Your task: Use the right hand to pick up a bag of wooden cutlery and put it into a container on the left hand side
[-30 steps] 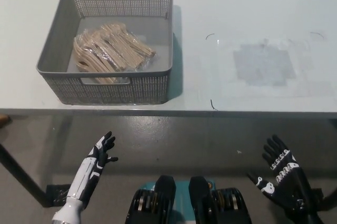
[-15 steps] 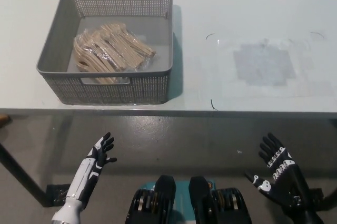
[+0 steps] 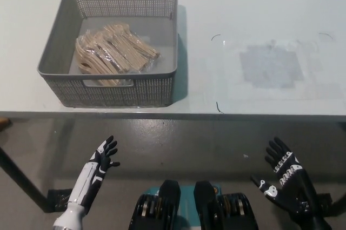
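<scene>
Clear bags of wooden cutlery (image 3: 114, 51) lie piled inside the grey perforated basket (image 3: 165, 86) on the left part of the white table. My black right hand (image 3: 283, 180) hangs open below the table's front edge at the lower right, palm down, holding nothing. At the lower left my white left hand (image 3: 102, 158) rests open, also below the table edge. Both hands are far from the basket.
A grey taped patch (image 3: 270, 66) marks the table's right part, inside faint corner marks. The white table (image 3: 254, 8) ends at a front edge across the middle of the picture, with dark floor below it.
My right hand has shifted slightly left and up. The left hand and the basket stay as they were.
</scene>
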You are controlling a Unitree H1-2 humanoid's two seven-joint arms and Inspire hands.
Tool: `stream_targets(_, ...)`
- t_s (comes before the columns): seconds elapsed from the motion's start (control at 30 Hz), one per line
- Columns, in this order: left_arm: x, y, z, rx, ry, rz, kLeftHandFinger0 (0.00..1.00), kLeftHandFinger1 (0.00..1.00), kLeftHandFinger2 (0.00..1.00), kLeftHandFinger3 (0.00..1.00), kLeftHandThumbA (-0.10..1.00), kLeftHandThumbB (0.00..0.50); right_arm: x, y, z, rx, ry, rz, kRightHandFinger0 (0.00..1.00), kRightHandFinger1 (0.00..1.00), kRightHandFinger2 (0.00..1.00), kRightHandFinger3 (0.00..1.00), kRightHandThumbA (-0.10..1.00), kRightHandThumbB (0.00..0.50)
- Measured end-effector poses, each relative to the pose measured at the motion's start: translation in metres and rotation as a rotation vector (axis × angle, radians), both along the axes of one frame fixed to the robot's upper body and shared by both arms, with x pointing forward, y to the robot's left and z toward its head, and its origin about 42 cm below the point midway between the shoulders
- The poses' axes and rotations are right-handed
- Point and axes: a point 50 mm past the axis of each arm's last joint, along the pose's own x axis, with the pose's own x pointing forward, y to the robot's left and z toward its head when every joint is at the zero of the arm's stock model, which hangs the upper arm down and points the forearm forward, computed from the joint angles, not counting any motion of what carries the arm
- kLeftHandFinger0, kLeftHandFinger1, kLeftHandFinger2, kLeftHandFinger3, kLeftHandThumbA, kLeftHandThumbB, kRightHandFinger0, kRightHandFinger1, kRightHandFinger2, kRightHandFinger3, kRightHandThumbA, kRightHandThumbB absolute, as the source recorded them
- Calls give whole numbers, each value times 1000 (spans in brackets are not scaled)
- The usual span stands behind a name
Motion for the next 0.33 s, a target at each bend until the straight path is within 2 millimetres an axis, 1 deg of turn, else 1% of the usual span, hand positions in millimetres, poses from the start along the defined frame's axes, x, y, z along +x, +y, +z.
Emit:
stream_targets(0.07,1,0,1,2,-2,-2,891,928,1000,1000,966,231,0,0,0,0,-1,0,1000,1000,1000,1000,843,153)
stream_targets(0.13,2,-1,2,4,-6,-3,901,928,1000,1000,966,229,2,0,1,-1,-5,1,1000,1000,1000,1000,843,155)
stream_targets(0.17,3,-1,2,6,-8,-4,901,926,1000,1000,967,223,3,0,2,-1,-8,2,1000,1000,1000,1000,837,166)
stream_targets(0.2,4,-1,3,8,-10,-5,895,929,1000,1000,963,212,4,1,3,-1,-10,3,1000,1000,1000,1000,836,177)
stream_targets(0.23,5,-1,4,12,-14,-6,865,932,1000,1000,951,204,6,1,4,-1,-15,4,1000,1000,1000,1000,841,183)
stream_targets(0.27,6,-2,5,13,-17,-7,849,930,1000,1000,946,198,8,1,5,-1,-18,5,1000,1000,1000,1000,849,176)
stream_targets(0.33,9,-2,7,15,-23,-9,833,928,1000,1000,937,201,11,2,7,-2,-24,7,1000,1000,1000,1000,856,167)
